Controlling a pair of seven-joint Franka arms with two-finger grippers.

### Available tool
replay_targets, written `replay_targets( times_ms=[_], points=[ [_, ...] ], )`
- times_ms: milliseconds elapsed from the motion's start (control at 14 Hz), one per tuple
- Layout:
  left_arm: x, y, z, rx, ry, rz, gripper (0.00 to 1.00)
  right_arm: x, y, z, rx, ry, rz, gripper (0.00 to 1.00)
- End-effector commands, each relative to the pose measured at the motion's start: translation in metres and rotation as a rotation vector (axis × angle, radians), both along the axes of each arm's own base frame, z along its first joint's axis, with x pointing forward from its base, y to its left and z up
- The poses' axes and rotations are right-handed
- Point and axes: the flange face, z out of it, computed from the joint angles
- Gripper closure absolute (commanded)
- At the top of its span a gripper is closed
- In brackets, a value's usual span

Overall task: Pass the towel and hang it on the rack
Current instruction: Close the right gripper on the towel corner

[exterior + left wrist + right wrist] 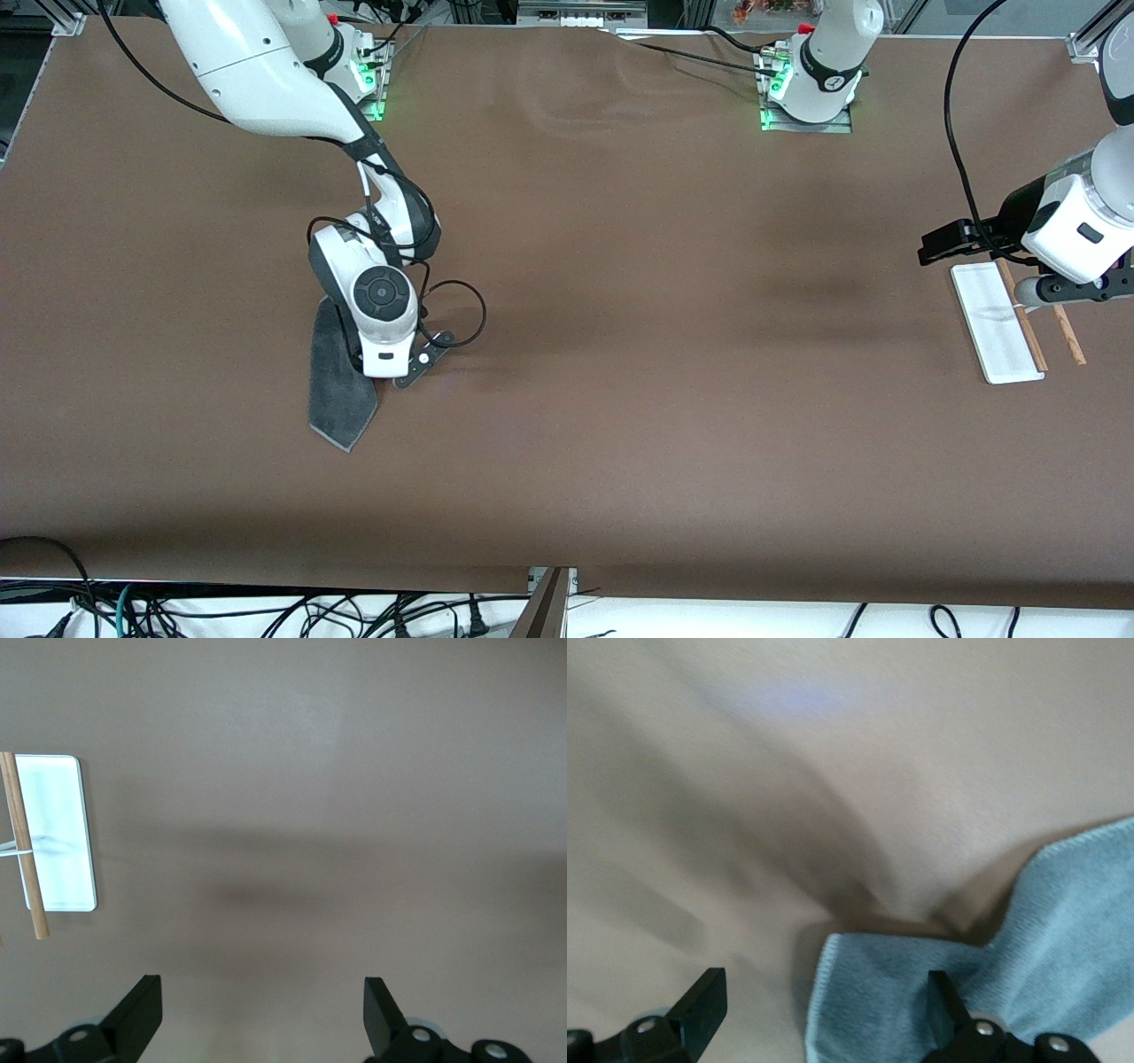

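The towel [339,390] lies flat on the brown table toward the right arm's end; it looks dark grey with a lighter stitched edge. In the right wrist view it [939,992] looks blue. My right gripper [359,359] is low over the towel's edge and open [824,1019]; the towel's hem lies between the fingers, one finger over cloth and the other over bare table. The rack [997,323] stands at the left arm's end, a white base with two wooden rods. My left gripper [941,244] hovers beside it, open and empty [261,1019]; the rack [58,833] shows at one side there.
The brown table cover [620,354] spans the whole table. The arms' bases stand along the table's edge farthest from the front camera. Cables [452,310] loop from the right wrist beside the towel.
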Motion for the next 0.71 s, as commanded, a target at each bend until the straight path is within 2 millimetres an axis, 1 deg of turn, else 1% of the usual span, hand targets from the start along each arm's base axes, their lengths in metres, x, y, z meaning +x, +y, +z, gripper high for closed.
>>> replay_targets(
  times_ms=[0,143,429,643],
  points=[
    [0.000,-0.001,0.004,0.009,0.000,0.005,0.00,-0.005,0.000,0.007,-0.015,-0.015,0.033,0.00],
    [0.000,0.000,0.004,0.009,0.003,0.006,0.00,-0.006,-0.003,0.003,-0.047,-0.026,0.070,0.00],
    [0.000,-0.001,0.004,0.008,0.003,0.006,0.00,-0.007,-0.002,0.000,-0.050,-0.022,0.073,0.00],
    [0.000,-0.001,0.004,0.008,0.003,0.006,0.00,-0.012,-0.003,-0.008,-0.038,-0.028,0.085,0.00]
  ],
)
